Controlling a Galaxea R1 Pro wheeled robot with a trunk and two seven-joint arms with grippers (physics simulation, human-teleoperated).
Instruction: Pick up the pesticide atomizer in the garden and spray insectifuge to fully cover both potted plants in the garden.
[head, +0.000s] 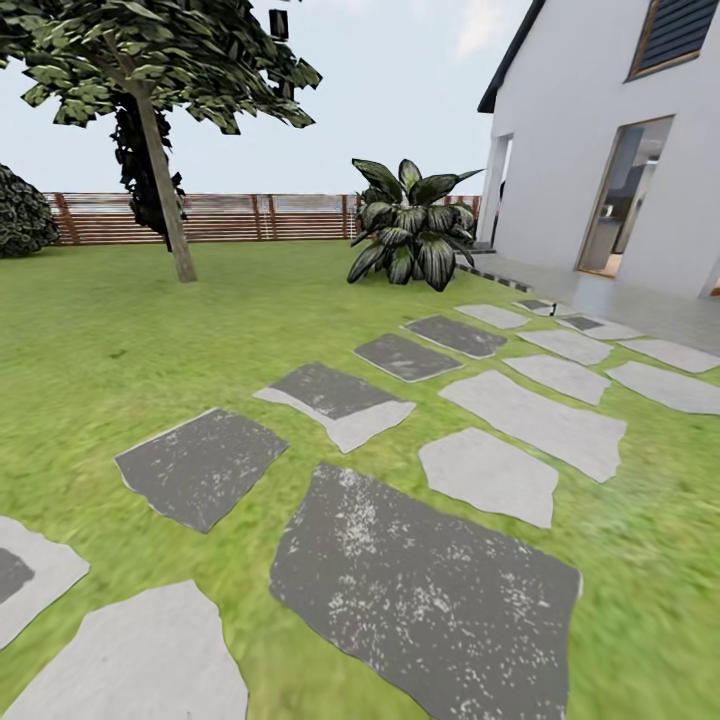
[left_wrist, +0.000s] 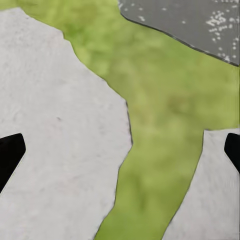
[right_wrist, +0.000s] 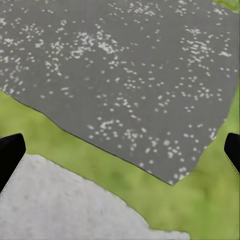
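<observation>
In transit: both end effectors, left (left_wrist: 120, 150) and right (right_wrist: 120, 150), spread open and empty, aimed down at grey stepping stones (head: 420, 590) on green lawn (head: 130, 320), clear for travel.

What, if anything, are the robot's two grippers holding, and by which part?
Nothing: the left gripper and right gripper are open, with lawn and stepping stones between them.

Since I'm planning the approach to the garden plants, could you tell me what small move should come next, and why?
Probably keep rolling forward along the stepping stones while scanning the lawn. Ahead stand a tree, a slatted fence and a large broad-leaved plant. Both wrist views look down on stone and grass with the claws' fingers wide apart and empty.
</observation>
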